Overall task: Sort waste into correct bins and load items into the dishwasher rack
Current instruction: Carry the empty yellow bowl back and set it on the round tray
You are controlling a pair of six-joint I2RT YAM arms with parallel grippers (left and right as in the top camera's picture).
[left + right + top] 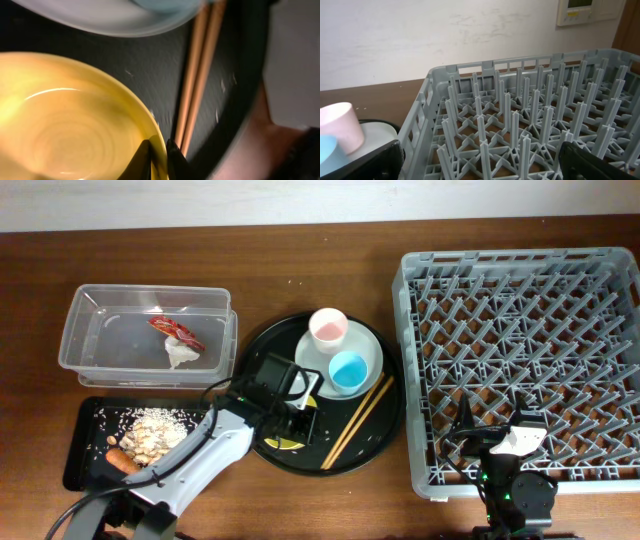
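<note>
Left claw [159, 159] pinched the rim of the glossy yellow bowl [65, 130], which sat on the round black tray [150, 70] just beside two wooden chopsticks [200, 75]. Farther off, the clear tub [110, 340] held a red wrapper [176, 331] and white tissue [182, 355]; the right claw [480, 167] hung spread wide over the grey rack [520, 125]

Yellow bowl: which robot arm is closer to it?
Left. The left tool pinches the rim of the yellow bowl; the right tool hangs open over the rack, well away.
</note>
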